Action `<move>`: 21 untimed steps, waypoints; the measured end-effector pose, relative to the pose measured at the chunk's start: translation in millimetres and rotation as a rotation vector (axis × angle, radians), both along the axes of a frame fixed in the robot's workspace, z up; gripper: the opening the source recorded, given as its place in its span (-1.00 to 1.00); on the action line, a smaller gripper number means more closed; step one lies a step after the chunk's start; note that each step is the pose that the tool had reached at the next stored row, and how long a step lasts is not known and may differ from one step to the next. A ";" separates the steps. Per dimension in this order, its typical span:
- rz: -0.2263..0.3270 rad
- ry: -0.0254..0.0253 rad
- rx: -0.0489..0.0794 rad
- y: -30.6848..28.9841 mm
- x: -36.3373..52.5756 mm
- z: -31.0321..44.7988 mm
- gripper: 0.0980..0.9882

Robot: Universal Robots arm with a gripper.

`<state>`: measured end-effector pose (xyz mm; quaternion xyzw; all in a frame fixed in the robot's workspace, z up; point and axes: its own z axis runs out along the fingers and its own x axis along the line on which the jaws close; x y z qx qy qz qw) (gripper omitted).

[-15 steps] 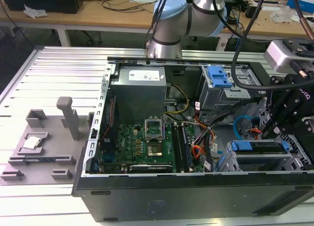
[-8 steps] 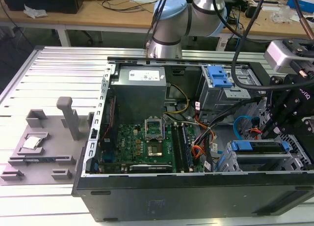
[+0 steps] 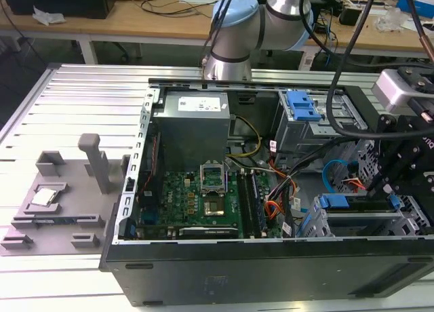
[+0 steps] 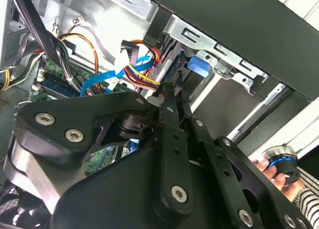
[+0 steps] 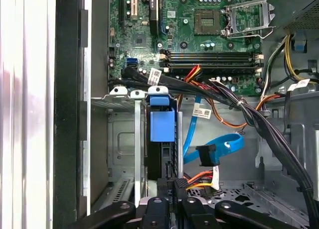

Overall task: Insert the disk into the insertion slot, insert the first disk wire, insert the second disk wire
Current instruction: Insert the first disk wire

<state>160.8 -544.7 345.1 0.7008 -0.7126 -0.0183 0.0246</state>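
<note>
The disk point(image 3: 358, 203), in its bright blue carrier, stands inside the insertion slot point(image 3: 363, 225), a low silver cage at the case's front corner on the exterior view's right. In both wrist views the carrier's blue end point(image 5: 162, 123) point(image 4: 197, 68) faces me. My gripper point(image 5: 173, 185) point(image 4: 172, 87) point(image 3: 373, 192) hangs just behind the disk, its fingers close together on a black connector with red, yellow and orange wires point(image 5: 200, 178). A blue flat wire point(image 5: 219, 143) with a black plug hangs loose beside it.
A thick black cable bundle point(image 5: 239, 107) crosses above the disk bay. The motherboard point(image 3: 196, 200) covers part of the case floor. A taller grey cage with a blue latch point(image 3: 302, 107) stands behind. A hand point(image 4: 273, 170) shows outside the case wall.
</note>
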 end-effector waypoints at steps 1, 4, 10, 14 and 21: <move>0.000 0.0000 0.000 0.4 0.0 -0.2 -0.85; 0.000 -0.0001 0.000 1.3 0.1 -0.9 -0.85; 0.000 0.0001 0.000 1.0 2.5 -5.6 -0.85; 0.000 -0.0001 -0.001 1.1 4.4 -7.9 -0.85; 0.000 0.0000 0.000 1.1 4.6 -8.6 -0.68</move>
